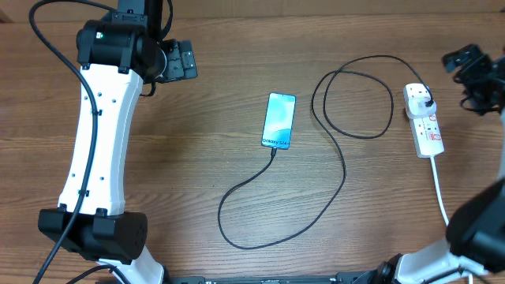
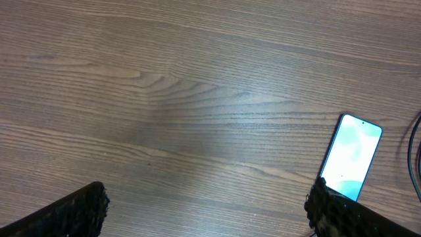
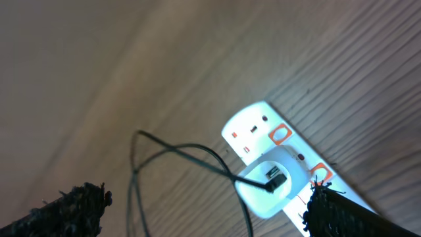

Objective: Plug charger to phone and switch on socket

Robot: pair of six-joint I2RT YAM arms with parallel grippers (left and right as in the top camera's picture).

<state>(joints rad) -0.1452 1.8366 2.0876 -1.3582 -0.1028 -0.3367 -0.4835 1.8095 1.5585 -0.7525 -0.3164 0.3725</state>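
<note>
Wherever around phone [image 1: 279, 120], wood-grain tabletop [image 1: 197, 110]

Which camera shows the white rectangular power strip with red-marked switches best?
Overhead: the whole white rectangular power strip shows, both ends and its white cord included. Right wrist has it closer but glared, with one end hidden. Left wrist misses it.

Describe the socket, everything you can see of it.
The socket is a small white plastic power strip, lying flat at the right of the wooden table. Red-marked switches sit beside its outlets. A plug fills the far outlet, with the thin black cable looping away from it. A white cord leaves its near end toward the table's front edge. Switch positions cannot be told.
</note>
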